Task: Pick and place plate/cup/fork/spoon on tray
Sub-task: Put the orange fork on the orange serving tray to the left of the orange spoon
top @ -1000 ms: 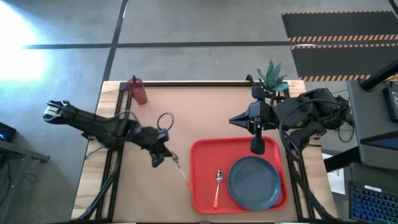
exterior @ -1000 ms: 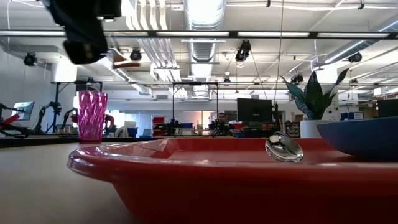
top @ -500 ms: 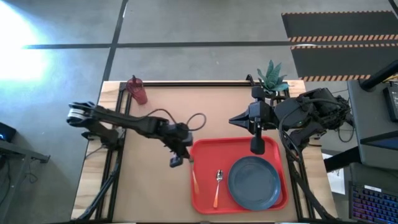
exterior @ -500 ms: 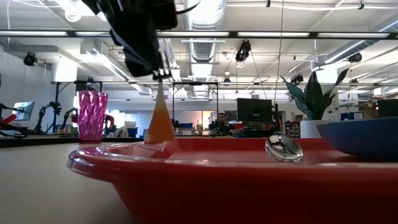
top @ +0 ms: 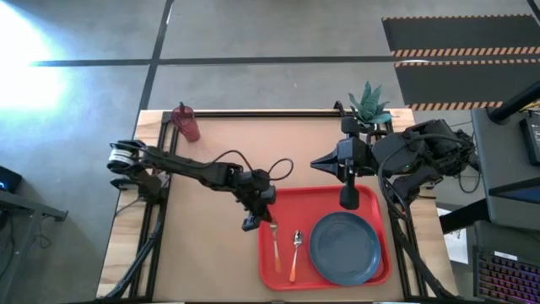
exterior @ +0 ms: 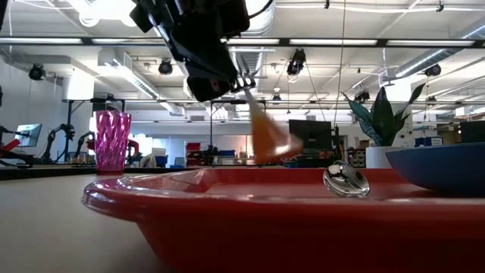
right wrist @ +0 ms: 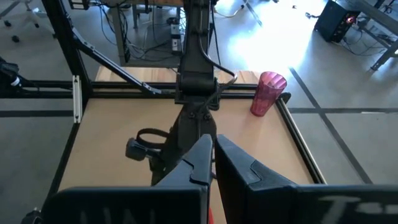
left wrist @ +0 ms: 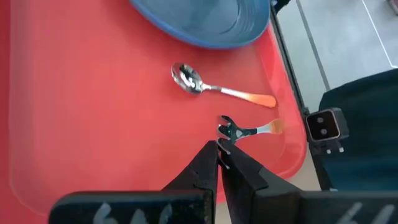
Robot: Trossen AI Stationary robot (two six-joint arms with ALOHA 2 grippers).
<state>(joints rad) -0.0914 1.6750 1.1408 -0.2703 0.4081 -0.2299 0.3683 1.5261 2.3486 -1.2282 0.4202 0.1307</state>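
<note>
So over the last second the left arm swings in from the left half of the table and now reaches out over the tray's (top: 325, 198) left edge. The left gripper (top: 263, 221) carries the fork (top: 273, 236) along, so it's off the bare tabletop and hanging over the red surface, just left of the spoon (top: 294, 254), fingers pinched on the tine end.

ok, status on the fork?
Left tool shut on fork, over tray beside spoon. Right tool waits shut beyond plate. Cup left at far corner. Nothing in the way.
</note>
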